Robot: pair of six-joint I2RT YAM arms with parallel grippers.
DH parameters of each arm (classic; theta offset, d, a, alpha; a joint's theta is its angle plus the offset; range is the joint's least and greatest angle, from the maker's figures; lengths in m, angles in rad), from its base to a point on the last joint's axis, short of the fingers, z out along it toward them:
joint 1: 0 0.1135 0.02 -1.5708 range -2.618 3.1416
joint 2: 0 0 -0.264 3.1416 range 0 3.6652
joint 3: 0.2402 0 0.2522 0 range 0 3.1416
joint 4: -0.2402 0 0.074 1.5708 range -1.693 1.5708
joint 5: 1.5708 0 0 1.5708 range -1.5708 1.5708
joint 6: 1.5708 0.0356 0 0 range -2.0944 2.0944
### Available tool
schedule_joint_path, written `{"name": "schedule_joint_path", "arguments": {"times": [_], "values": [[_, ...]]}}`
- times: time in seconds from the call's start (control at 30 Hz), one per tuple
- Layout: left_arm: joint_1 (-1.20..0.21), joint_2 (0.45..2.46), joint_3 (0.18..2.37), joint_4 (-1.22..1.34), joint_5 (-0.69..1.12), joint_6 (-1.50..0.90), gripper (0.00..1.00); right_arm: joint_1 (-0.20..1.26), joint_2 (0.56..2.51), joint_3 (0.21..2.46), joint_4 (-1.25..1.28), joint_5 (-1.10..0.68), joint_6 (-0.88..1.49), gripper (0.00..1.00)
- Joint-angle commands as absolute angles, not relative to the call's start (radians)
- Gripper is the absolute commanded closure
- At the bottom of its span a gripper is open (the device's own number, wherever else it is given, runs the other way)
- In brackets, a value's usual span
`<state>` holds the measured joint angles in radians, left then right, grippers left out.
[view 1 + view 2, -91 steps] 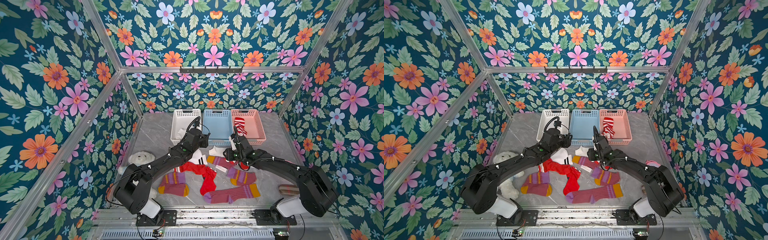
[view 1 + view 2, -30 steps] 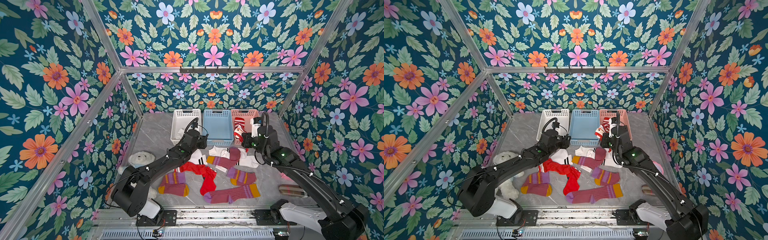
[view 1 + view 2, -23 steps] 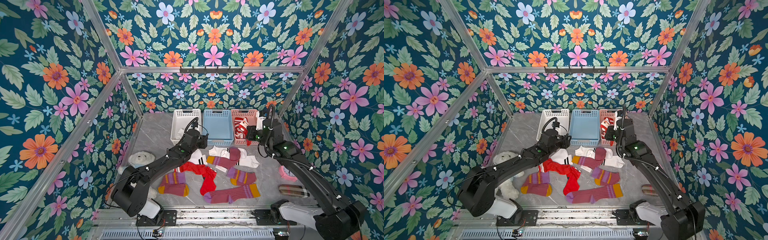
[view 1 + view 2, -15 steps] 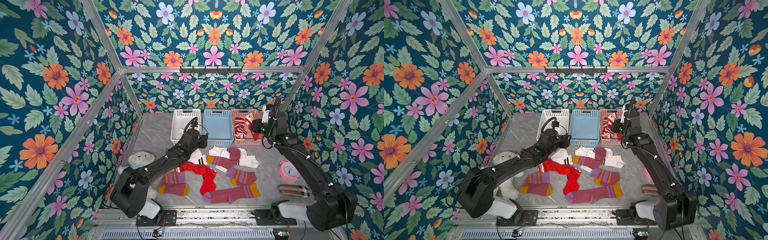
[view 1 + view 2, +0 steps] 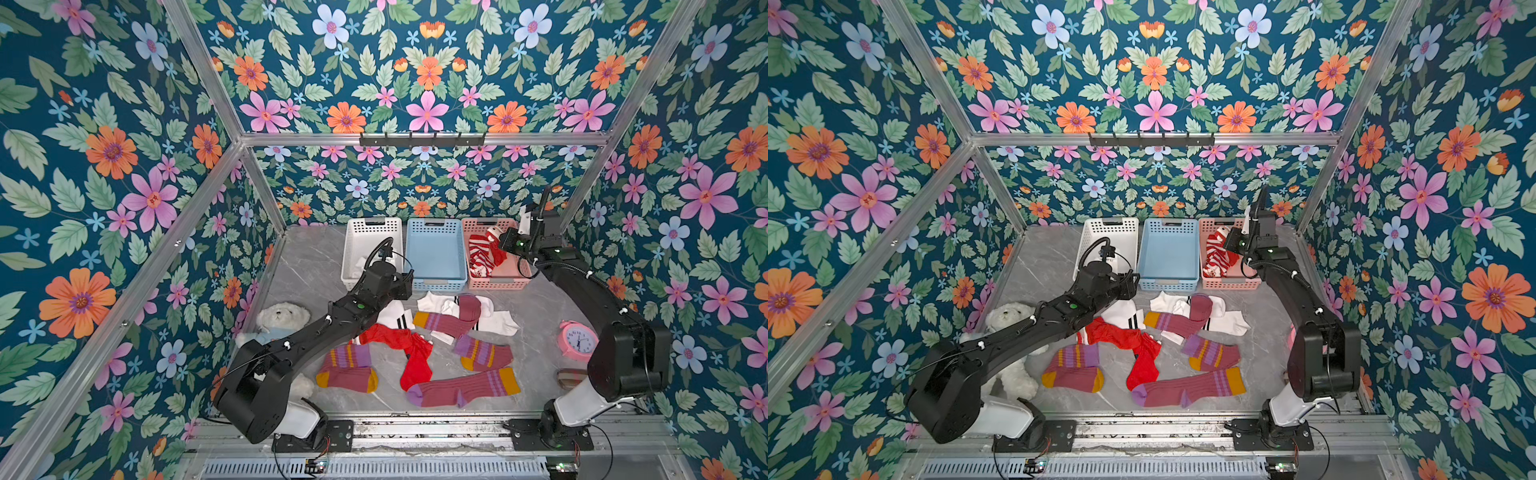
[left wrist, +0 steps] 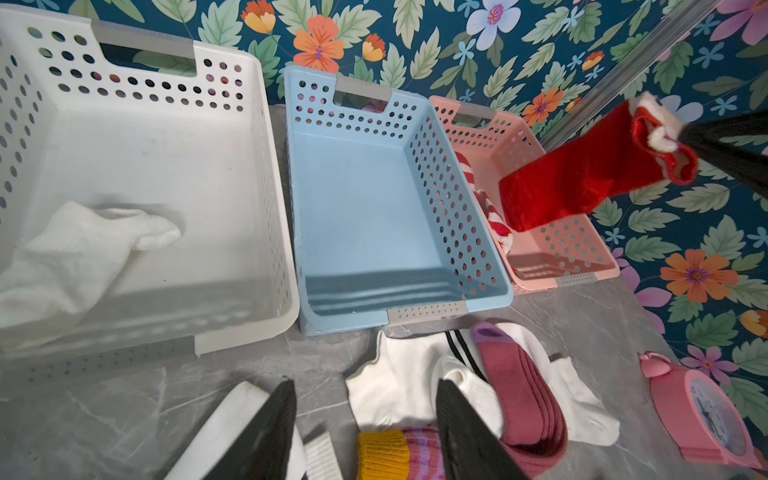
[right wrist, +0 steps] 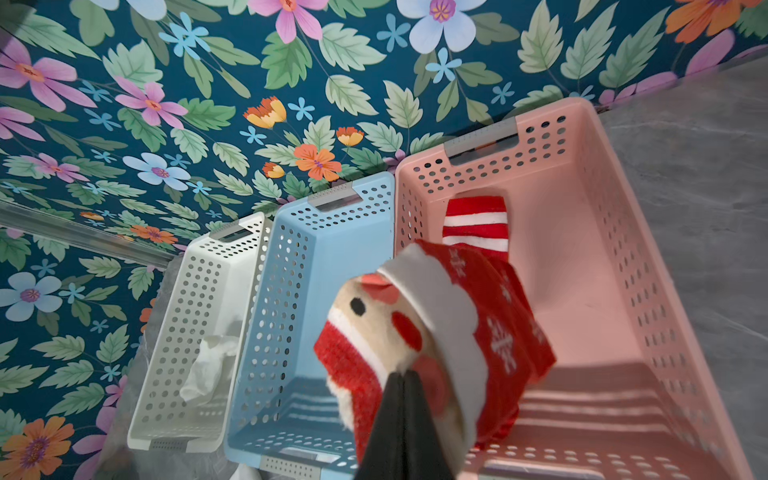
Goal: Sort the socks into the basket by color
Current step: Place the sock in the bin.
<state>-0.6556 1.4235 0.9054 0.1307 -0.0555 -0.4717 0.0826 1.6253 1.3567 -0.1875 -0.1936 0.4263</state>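
Well to the left of the blue basket (image 5: 434,227), a teddy bear (image 5: 282,316) slumps against the wall. Closer in, the left gripper (image 6: 363,388) hangs low just before the blue basket's near left corner. Its jaws stand about halfway apart with nothing clamped between them; whether its fingers (image 6: 266,432) brush the cloth below, I cannot tell.

Just beside the blue basket on its left stands the white basket (image 5: 372,226), with one white sock (image 6: 79,257) crumpled inside. In front of the blue basket, on the grey table (image 5: 316,266), the loose socks lie in a heap: white socks (image 5: 500,322) with black stripes nearest the basket; maroon socks (image 5: 461,390) with mustard toes draped over and spread before them; a plain red sock (image 5: 407,349) bent through the middle of the lot.

Just beside the blue basket on its right sits the pink basket (image 5: 498,283), with a red-and-white striped sock (image 7: 476,224) lying in it. Above that basket the right gripper (image 7: 400,374) has its jaws pressed together on the fluffy cuff of a Santa sock (image 7: 457,316), which dangles clear of the table over the pink basket. Farther right of the blue basket and nearer the front stands a pink alarm clock (image 5: 577,338).
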Motion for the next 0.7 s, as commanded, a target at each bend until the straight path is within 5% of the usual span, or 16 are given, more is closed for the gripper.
{"name": "schedule_joint_path", "arguments": {"times": [0.0,0.67], "values": [[-0.655,1.408,0.897,0.120,-0.077,-0.484,0.43,0.075,1.691,1.385,-0.146,-0.227,0.463,1.00],[-0.655,1.334,0.855,0.078,-0.148,-0.480,0.42,0.009,2.068,1.976,-0.394,-0.193,0.359,1.00]]}}
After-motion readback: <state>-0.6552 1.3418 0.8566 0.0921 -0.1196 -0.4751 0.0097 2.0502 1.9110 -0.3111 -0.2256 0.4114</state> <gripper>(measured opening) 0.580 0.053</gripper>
